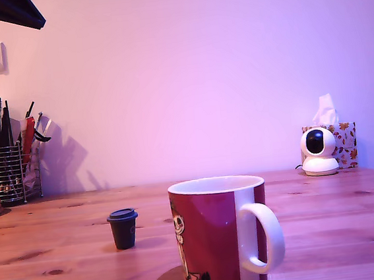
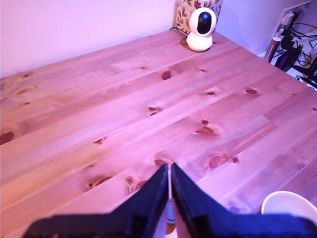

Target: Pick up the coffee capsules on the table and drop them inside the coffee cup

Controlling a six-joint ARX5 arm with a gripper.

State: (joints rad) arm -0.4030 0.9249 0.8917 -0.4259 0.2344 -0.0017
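The exterior view shows the coffee cup standing upright at the near edge of the table, its handle turned toward that view's right. One black coffee capsule is seen upright on the wood, near the cup on that view's left and apart from it. In the wrist view, the end effector is held above the table with its two fingers pressed together, nothing visibly gripped. The cup's white rim is partly seen beside it.
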